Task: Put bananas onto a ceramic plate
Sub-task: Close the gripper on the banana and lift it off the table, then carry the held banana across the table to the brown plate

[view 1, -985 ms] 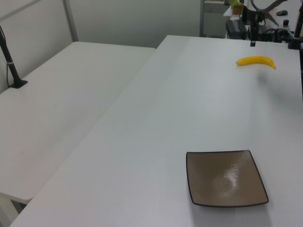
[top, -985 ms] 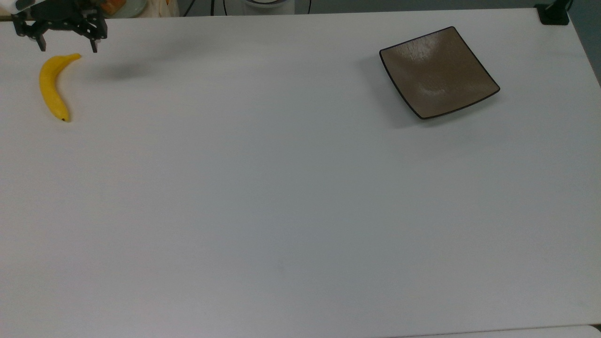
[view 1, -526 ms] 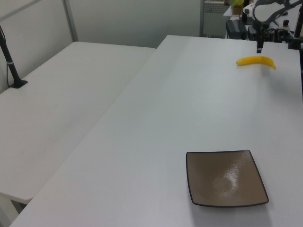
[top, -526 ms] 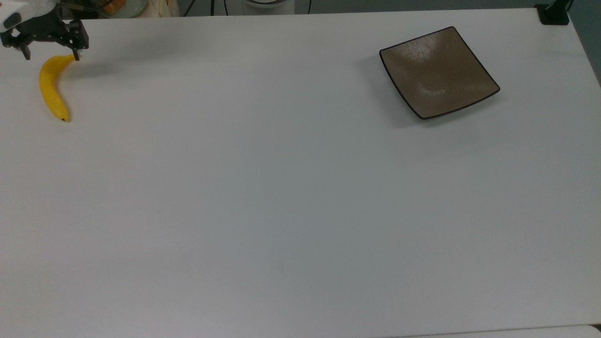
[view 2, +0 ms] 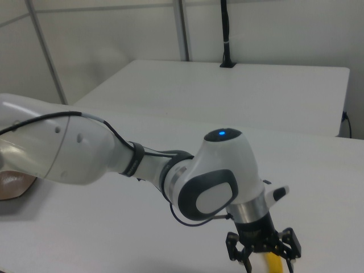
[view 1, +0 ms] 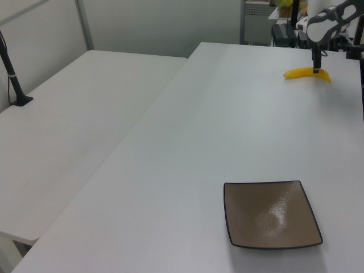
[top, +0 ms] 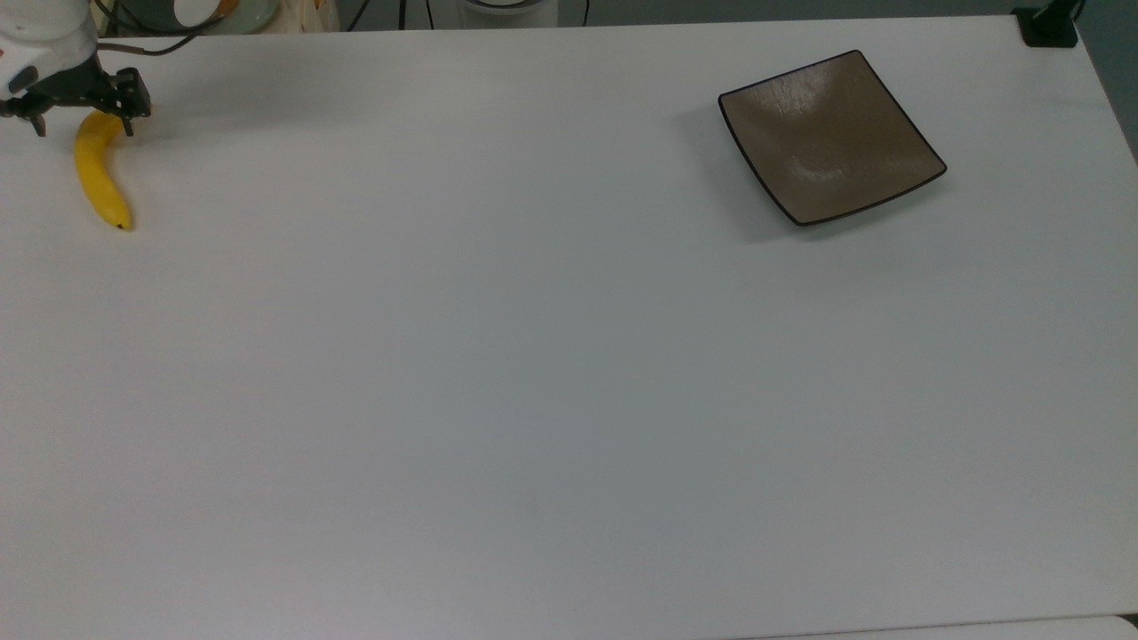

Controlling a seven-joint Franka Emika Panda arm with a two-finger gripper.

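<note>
The gripper (top: 78, 124) has descended over the last second from a hover above the table (top: 533, 400) to a lower hover over the stem end of the banana (top: 96, 178), at the top view's far left. The fingers stand apart above the fruit and do not appear to have closed on it; nothing is held. In the right view the yellow skin (view 2: 272, 263) shows between the parted fingers, directly under the wrist. The banana lies flat where it lay a second ago, undisturbed, its dark tip pointing toward the top view's lower edge. The ceramic plate (top: 831, 138) sits unmoved and bare at the top view's upper right, well apart from the fruit. Assessment: approach still under way, grasp pending. The grip would now fall near one end rather than at mid-length, so the long free end may swing or droop on lifting. The carry across the table to the plate remains wholly undone.
</note>
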